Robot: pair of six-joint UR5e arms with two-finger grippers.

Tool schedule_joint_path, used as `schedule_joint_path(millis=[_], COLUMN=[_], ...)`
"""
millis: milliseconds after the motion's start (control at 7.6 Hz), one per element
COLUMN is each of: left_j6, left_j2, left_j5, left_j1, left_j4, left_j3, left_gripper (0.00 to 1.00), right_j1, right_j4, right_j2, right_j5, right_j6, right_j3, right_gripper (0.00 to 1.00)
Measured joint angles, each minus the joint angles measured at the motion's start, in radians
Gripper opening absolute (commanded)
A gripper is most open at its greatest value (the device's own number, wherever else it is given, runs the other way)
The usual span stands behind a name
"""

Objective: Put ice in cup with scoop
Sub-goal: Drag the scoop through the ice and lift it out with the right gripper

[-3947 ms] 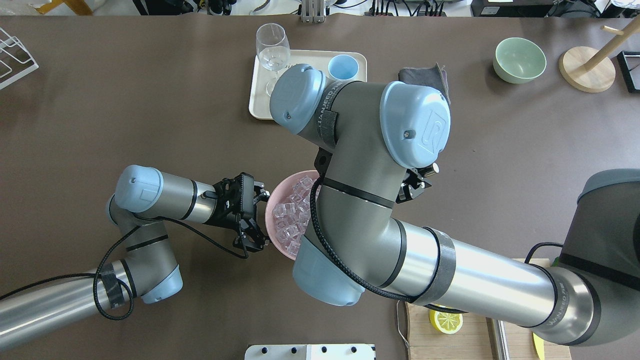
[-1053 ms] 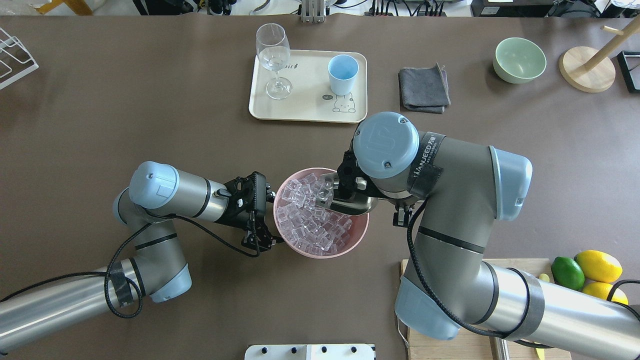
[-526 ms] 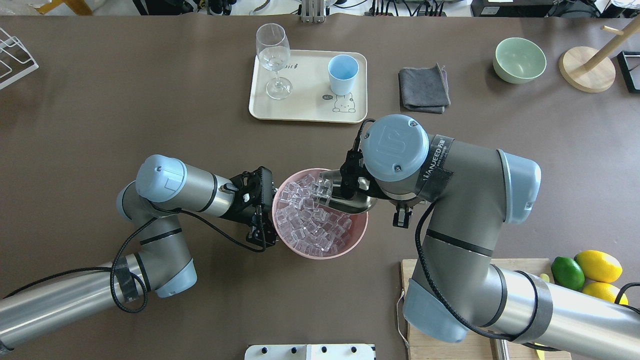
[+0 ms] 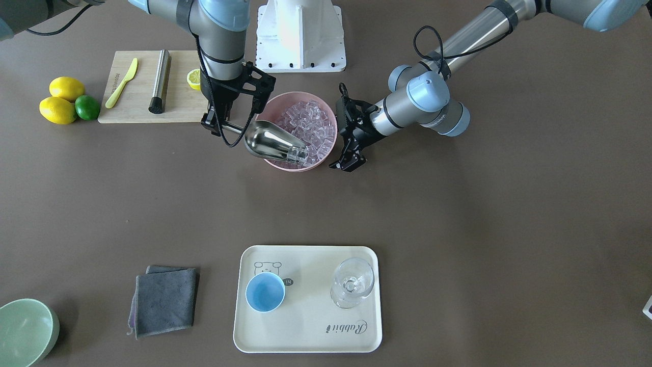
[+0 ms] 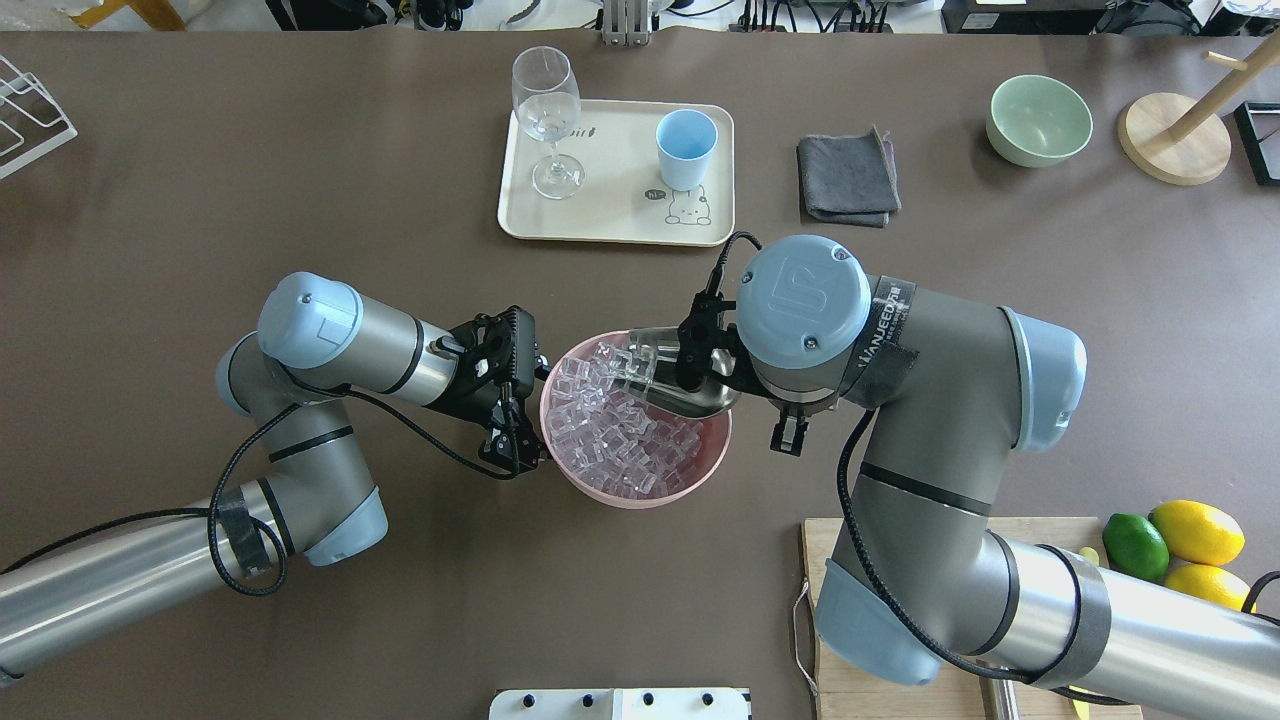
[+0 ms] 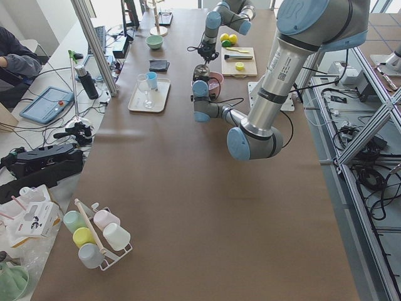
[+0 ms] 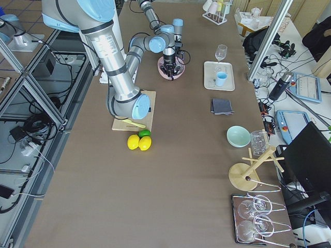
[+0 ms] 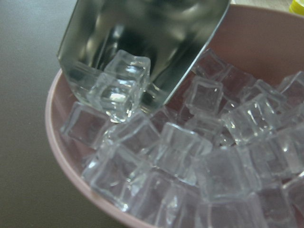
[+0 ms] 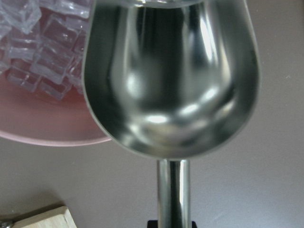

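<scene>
My right gripper (image 4: 218, 125) is shut on the handle of the steel scoop (image 4: 272, 142). The scoop's trough (image 5: 655, 385) lies tilted over the pink bowl (image 5: 640, 500), at the rim away from me, and my right wrist partly hides it. Two ice cubes (image 8: 121, 85) sit at its mouth. The bowl is full of ice (image 5: 615, 440). My left gripper (image 5: 535, 418) is open, with its fingers against the bowl's outer left side. The light-blue cup (image 5: 686, 140) stands empty on the cream tray (image 5: 610, 225), well beyond the bowl.
A wine glass (image 5: 545, 100) shares the tray. A grey cloth (image 5: 848, 178), a green bowl (image 5: 1038, 120) and a wooden stand (image 5: 1175, 135) lie at the far right. A cutting board (image 4: 142, 109) holds a steel cylinder (image 4: 159, 79), with lemons and a lime (image 4: 61, 102) beside it.
My right arm came down to the bowl. The scoop moved down to the ice. My left gripper shifted slightly. The bowl moved a little.
</scene>
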Motion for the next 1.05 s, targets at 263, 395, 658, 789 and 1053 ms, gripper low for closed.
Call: schedule_joint_path(millis=[263,395,658,789,1053], left_j6=[0.000,0.001,0.001,0.001,0.001], left_j2=[0.004,0.004,0.004,0.003,0.006], left_j5=[-0.001,-0.001,-0.003,-0.008,-0.037], left_j1=[-0.001,-0.001,-0.001,-0.003,-0.015], left_j4=[0.004,0.009,0.017,0.024,0.042], left_j3=[-0.007,-0.008,-0.009,-0.012,-0.018], left_gripper=[0.98,0.98,0.98,0.98,0.98], right_j1=[-0.009,-0.011,-0.013,-0.013,-0.014], right_j4=[0.040,0.055,0.087,0.105,0.140], right_j2=[-0.008,-0.012,-0.019,-0.028,-0.049], right_j5=[0.011,0.013,0.032,0.040,0.046], right_j6=[0.042,0.057,0.074,0.080,0.116], right_j3=[0.000,0.002,0.013,0.021,0.045], right_gripper=[0.00,0.00,0.00,0.00,0.00])
